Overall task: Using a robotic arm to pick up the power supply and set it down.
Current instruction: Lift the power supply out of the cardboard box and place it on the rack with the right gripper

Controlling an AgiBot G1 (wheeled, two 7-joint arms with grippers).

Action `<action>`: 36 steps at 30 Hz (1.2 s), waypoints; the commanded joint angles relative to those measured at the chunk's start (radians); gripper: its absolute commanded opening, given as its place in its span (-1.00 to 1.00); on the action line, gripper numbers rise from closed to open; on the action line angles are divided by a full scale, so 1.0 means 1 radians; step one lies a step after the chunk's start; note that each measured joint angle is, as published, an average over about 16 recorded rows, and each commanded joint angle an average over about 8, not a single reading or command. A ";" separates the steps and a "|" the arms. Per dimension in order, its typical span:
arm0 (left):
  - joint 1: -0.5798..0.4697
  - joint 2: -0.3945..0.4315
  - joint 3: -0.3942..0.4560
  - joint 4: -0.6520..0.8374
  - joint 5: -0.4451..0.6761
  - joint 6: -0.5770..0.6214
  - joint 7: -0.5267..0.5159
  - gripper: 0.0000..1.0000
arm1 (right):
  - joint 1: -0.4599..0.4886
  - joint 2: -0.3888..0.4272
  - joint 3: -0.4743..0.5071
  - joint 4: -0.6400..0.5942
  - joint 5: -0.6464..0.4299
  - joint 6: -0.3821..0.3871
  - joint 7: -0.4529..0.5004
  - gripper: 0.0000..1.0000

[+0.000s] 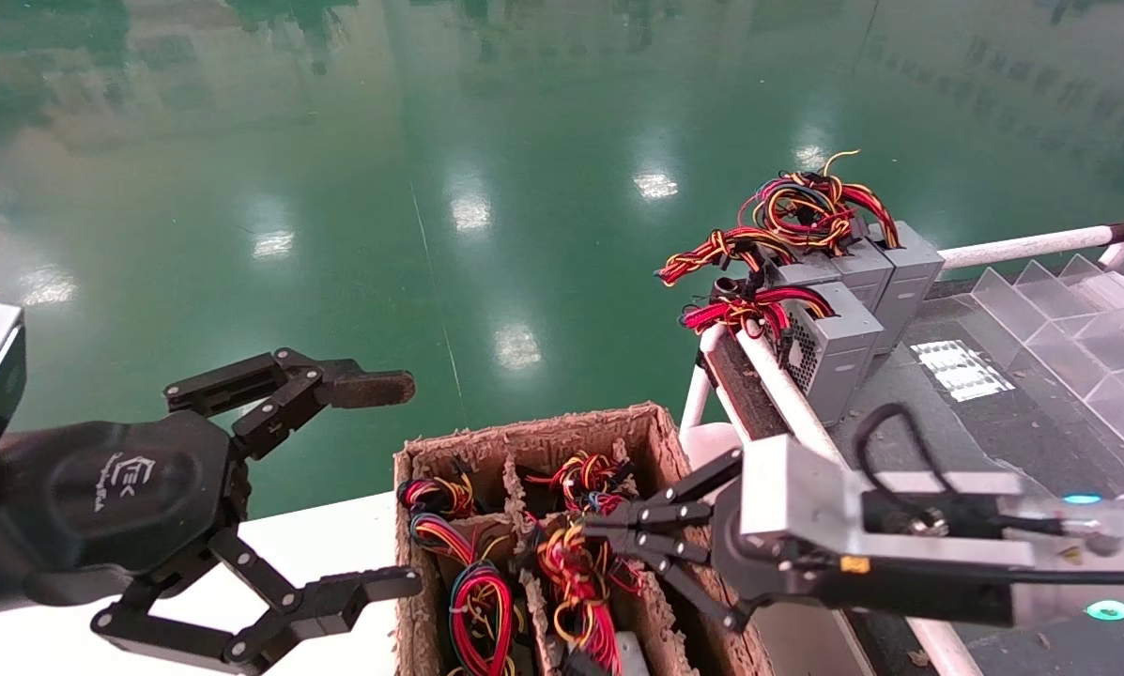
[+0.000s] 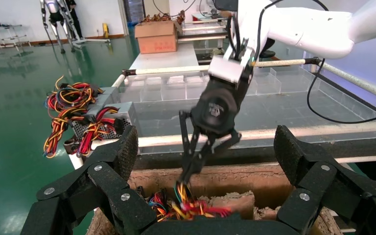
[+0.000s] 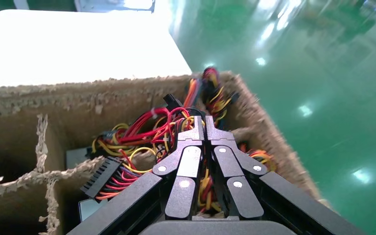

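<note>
Power supply (image 3: 142, 142) wires seemingly pinched, robotic arm (image 3: 204, 128).

Silver-grey power supply (image 1: 829, 352) (honeycomb grille), red-yellow-black wires (image 1: 754, 310); brown box (image 1: 533, 441).

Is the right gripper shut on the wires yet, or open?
Shut: the right gripper's fingertips meet among the wire bundle in the cardboard box; whether they pinch a wire, cannot tell.

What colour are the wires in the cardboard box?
Mostly red and yellow, with some black, in the wires inside the cardboard box; the right wrist view shows them best.
</note>
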 commanded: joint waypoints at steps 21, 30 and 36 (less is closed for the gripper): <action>0.000 0.000 0.000 0.000 0.000 0.000 0.000 1.00 | 0.041 0.134 0.188 0.006 0.221 -0.007 -0.061 -1.00; 0.000 0.000 0.000 0.000 0.000 0.000 0.000 1.00 | 0.070 0.175 0.233 -0.001 0.250 0.017 -0.047 -1.00; 0.000 0.000 0.000 0.000 0.000 0.000 0.000 1.00 | 0.080 0.200 0.262 -0.009 0.259 0.046 -0.046 -1.00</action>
